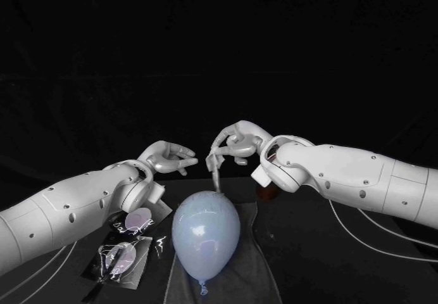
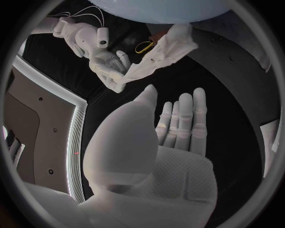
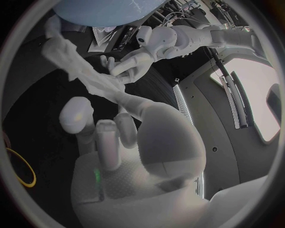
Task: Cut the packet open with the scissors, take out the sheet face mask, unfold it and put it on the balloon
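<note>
A pale blue balloon (image 1: 206, 231) lies on a grey cloth (image 1: 246, 278) mid-table, knot toward me. My right hand (image 1: 237, 142) hovers above its far end and pinches the white sheet mask (image 1: 217, 172), which hangs as a crumpled strip down to the balloon's top. In the left wrist view the mask (image 2: 163, 50) spreads out from the right hand (image 2: 109, 69) near the balloon (image 2: 160, 9). My left hand (image 1: 171, 157) is a little to the left of the mask, holding nothing, its fingers (image 2: 184, 121) extended. The right wrist view shows the mask (image 3: 80, 66) running up from my right hand (image 3: 118, 137).
The cut packet (image 1: 123, 253) and its clear liner lie on the table left of the balloon, under my left forearm. A yellow loop (image 2: 144, 46), perhaps a scissors handle, lies beyond the balloon beside a small reddish thing (image 1: 264, 190). Cables trail from my right arm.
</note>
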Controlling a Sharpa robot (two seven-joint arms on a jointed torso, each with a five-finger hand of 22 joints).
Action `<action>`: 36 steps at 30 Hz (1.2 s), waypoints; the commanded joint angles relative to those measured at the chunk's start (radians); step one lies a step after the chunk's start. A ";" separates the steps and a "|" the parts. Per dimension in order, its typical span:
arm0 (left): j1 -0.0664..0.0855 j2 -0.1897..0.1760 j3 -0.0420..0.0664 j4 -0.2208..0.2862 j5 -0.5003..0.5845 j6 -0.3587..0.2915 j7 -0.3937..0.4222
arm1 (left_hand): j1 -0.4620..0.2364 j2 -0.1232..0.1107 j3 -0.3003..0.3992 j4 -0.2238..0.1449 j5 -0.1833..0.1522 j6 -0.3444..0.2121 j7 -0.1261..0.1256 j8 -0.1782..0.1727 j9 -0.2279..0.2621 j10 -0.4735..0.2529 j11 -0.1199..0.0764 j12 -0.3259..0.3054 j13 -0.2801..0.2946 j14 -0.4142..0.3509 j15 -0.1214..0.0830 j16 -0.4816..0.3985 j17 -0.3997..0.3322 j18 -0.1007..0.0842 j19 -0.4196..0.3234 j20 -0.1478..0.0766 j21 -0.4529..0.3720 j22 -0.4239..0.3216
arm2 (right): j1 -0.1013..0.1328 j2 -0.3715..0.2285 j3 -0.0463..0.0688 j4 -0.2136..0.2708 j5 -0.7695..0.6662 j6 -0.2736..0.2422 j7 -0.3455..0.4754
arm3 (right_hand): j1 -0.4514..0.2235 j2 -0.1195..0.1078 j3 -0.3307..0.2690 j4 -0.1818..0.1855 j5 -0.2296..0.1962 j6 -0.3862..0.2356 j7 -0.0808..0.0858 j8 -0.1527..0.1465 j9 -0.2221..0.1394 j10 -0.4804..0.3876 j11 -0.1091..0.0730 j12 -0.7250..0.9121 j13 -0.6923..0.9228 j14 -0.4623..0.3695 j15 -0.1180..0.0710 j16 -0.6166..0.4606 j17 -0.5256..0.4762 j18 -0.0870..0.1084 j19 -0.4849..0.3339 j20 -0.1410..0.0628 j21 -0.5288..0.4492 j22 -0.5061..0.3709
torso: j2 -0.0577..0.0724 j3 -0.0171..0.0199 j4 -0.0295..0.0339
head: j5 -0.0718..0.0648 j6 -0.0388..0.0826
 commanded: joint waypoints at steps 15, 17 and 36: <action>0.001 0.026 0.002 0.044 -0.089 0.087 0.098 | 0.021 0.003 -0.083 0.017 -0.005 0.000 -0.024 0.000 -0.024 -0.045 -0.042 -0.066 -0.068 -0.019 -0.034 0.003 -0.031 0.011 0.013 -0.012 -0.033 -0.017 | 0.000 0.006 0.001 0.031 -0.071 0.005 0.000 | -0.011 -0.003 0.004 -0.001 0.003 0.005 0.000 0.004 0.001 0.002 0.001 0.004 0.001 0.066 -0.009 0.005 0.141 0.016 0.007 0.001 0.010 0.122 | 0.001 0.0013 -0.0001 | 0.006 -0.002; 0.001 0.022 0.002 0.044 -0.084 0.104 0.104 | 0.027 0.010 -0.090 0.019 -0.005 0.007 -0.024 0.004 -0.025 -0.041 -0.050 -0.072 -0.075 -0.020 -0.040 0.006 -0.034 0.010 0.011 -0.011 -0.036 -0.018 | 0.000 0.006 0.001 0.030 -0.071 0.002 -0.001 | -0.011 -0.003 0.004 -0.001 0.003 0.005 0.000 0.004 0.001 0.002 0.001 0.004 0.001 0.066 -0.009 0.005 0.141 0.016 0.007 0.001 0.010 0.122 | 0.001 0.0010 -0.0001 | 0.007 -0.003; -0.001 -0.011 0.001 0.029 -0.056 0.183 0.092 | 0.096 0.053 -0.062 0.000 -0.004 0.066 0.003 0.013 -0.064 0.090 -0.029 -0.116 -0.111 0.030 -0.020 0.101 -0.041 0.008 0.030 -0.022 0.007 0.027 | 0.000 -0.003 0.001 0.020 -0.067 -0.033 -0.004 | -0.012 -0.002 0.006 -0.002 0.003 0.006 0.000 0.005 0.001 0.004 0.001 0.005 0.003 0.067 -0.009 0.006 0.144 0.016 0.009 0.001 0.014 0.123 | 0.000 0.0006 -0.0002 | 0.003 -0.007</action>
